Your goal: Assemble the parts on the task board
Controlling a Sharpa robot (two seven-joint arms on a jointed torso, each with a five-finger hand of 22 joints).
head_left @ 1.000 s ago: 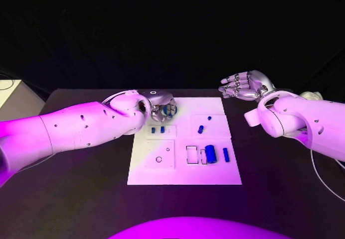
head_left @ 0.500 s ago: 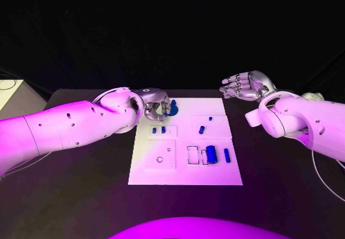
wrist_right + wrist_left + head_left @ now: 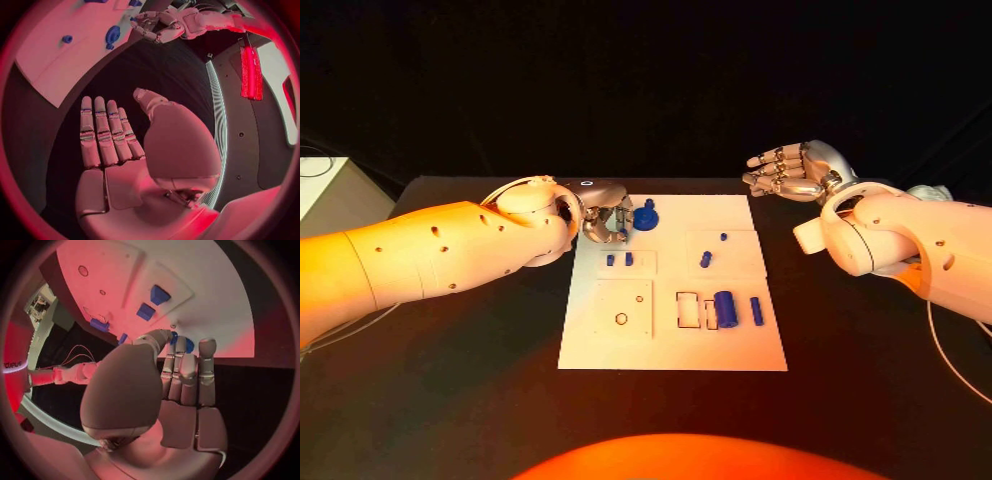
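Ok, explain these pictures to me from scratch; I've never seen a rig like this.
This is a robot with two white arms, each ending in a silver hand. The square picture looks down from its head; the two round ones come from cameras behind each wrist. On the black table lies a white task board carrying small blue parts, such as a thick cylinder. The left hand has its fingertips at a blue part near the board's far left corner; whether it grips it is unclear. The right hand hovers off the board, fingers apart, holding nothing.
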